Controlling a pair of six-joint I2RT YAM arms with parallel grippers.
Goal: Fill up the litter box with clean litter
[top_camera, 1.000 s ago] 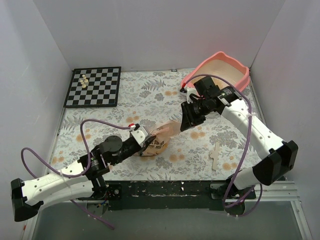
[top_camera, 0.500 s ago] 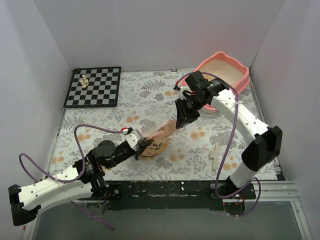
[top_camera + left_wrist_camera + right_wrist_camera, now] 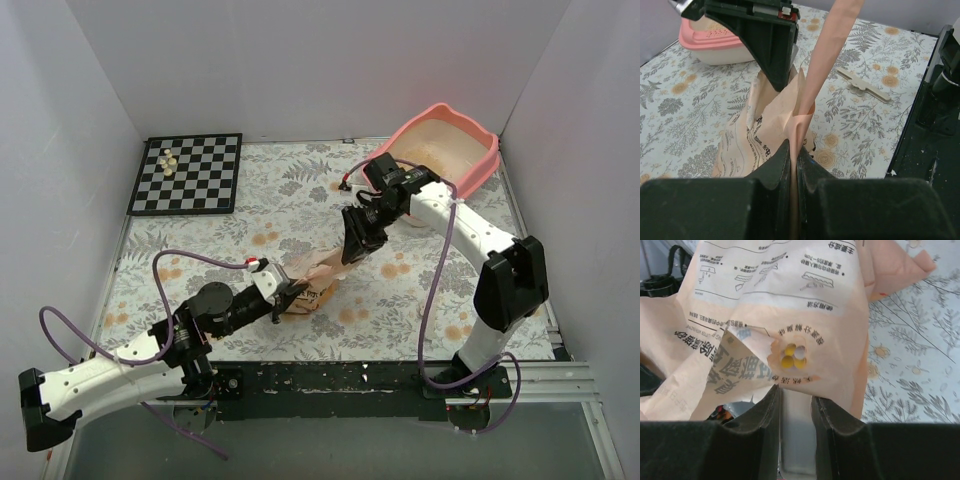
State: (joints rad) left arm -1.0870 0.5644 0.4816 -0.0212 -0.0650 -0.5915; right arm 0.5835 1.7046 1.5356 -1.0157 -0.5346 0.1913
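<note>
Left claw (image 3: 794, 150) is clamped on the edge of the peach bag (image 3: 318, 282) at mid-counter (image 3: 250, 205) and should hold that mouth taut while the right claw (image 3: 353, 248), grip unclear, works there, with the litter box (image 3: 482, 170) far right.

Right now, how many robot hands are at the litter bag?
2. The left hand is pinched shut on the bag's near end; the right hand is at its far end, grip unclear.

Bag (image 3: 790, 315), upside-down Chinese print, small captions unreadable
</note>
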